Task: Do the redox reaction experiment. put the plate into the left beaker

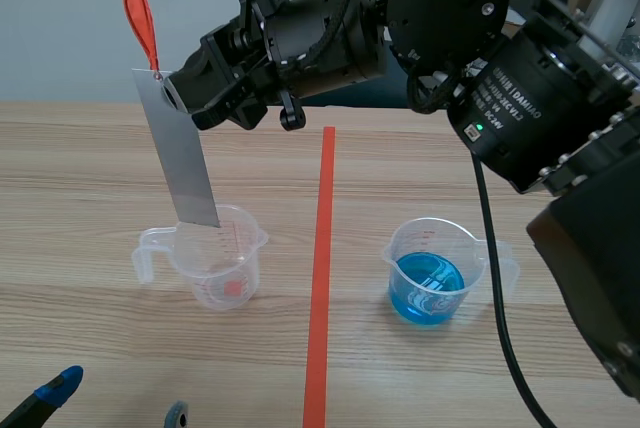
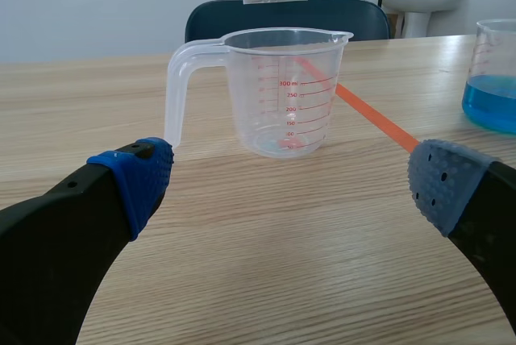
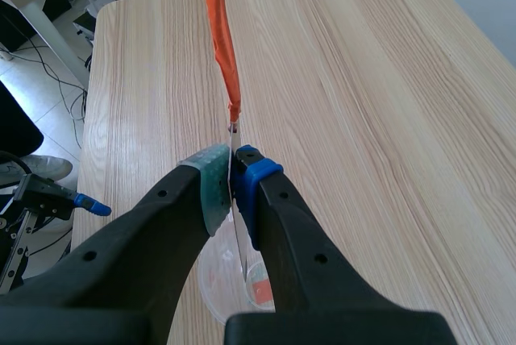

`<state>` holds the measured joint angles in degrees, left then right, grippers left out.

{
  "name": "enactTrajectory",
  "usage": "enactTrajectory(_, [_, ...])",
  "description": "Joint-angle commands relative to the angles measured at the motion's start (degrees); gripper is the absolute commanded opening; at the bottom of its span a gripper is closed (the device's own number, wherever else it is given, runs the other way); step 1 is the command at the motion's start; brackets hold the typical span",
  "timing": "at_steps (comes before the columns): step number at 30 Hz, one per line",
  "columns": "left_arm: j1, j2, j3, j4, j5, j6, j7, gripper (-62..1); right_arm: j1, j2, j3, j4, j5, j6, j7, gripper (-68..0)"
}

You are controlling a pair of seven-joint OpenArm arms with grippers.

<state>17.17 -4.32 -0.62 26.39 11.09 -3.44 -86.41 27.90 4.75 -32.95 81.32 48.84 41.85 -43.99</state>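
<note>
Pale wooden counter right across. Low at the near left the left gripper rests with its fingers spread wide and nothing between them, looking straight at the beaker ahead.

Next along, the grey plate hangs on a tilt with an orange loop at its top. The right gripper, on an arm reaching over from the right, has its fingers pinching the plate's upper end. Its lower edge is right at the rim of the clear left beaker. From the scene view it looks just inside, but the left wrist view suggests it hangs a touch above, so I can't call it.

To do this well:
- Bring the plate nearer upright and centre it over the mouth.
- Lower slowly so the edge doesn't catch the rim and tip the light beaker.
- Let go only once the plate rests inside.

Past the orange tape line, the right beaker of blue liquid stands well apart.
</note>
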Motion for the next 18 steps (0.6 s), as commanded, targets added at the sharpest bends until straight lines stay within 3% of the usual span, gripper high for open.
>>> enactTrajectory(1, [0.26,-0.63,-0.15,0.94,0.07,-0.11,-2.62,0.7,1.14,-0.31,0.76,1.18,0.61,0.87,0.81,-67.1])
enactTrajectory(18, [0.24,-0.63,-0.15,0.94,0.07,-0.11,-2.62,0.7,-0.61,-0.28,0.76,1.18,0.59,0.87,0.81,-67.1])
